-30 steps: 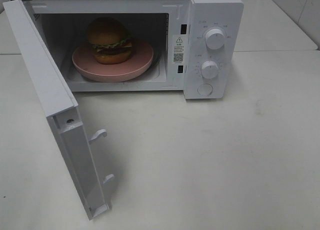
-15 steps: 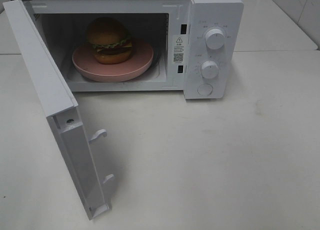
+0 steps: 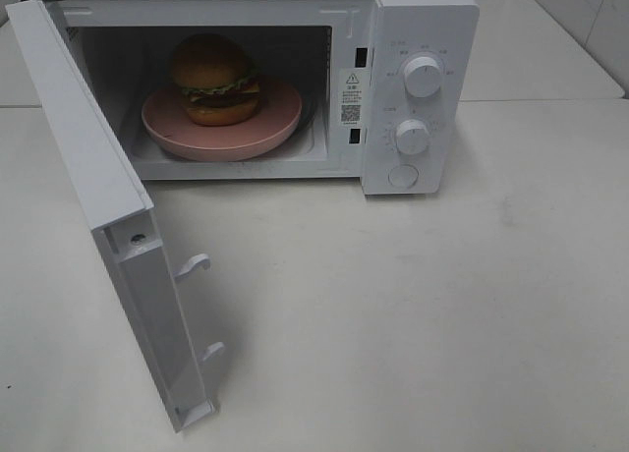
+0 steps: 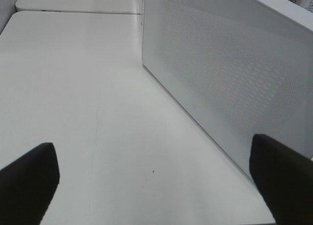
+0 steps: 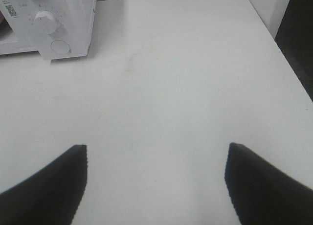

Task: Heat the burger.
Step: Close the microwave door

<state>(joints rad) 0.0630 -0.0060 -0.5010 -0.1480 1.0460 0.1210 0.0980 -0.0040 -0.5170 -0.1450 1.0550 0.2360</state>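
While door (image 3: 88, 147) hangs open, burger (image 3: 216, 79) on plate (image 3: 283, 123) — inside microwave (image 3: 432, 20)

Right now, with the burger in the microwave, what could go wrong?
The door stands wide open, so nothing can heat until it is shut. The open left hand is beside the door's outer face; a hard push might slam it or slide the microwave. The pink plate under the burger sits near the front of the opening, so the closing door might bump its rim.
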